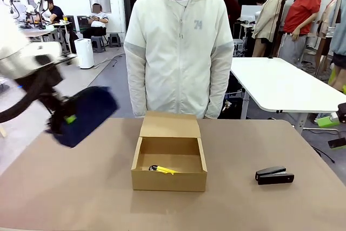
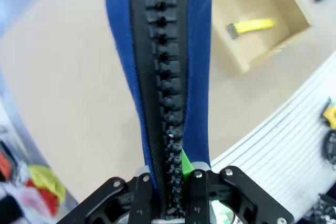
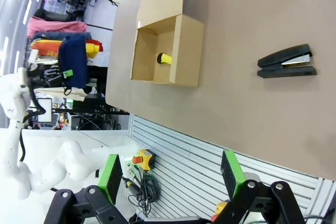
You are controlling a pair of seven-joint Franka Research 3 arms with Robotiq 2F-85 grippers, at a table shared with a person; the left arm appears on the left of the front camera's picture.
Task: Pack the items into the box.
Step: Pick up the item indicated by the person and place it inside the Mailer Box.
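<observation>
Over the table's left edge the left gripper is clamped on one end of the pouch, which is up in the air and well apart from the box. The box sits open mid-table, nearer the far edge, with the pen inside; the stapler lies toward the right edge. The right gripper hangs with jaws apart, holding nothing. Risk: the pouch juts far from the pinch, so its free end may catch the box wall or flap and shove the light box, or it may slip from the grip

Box on table, pen tool inside it, stapler to its right, pouch aloft to its left
</observation>
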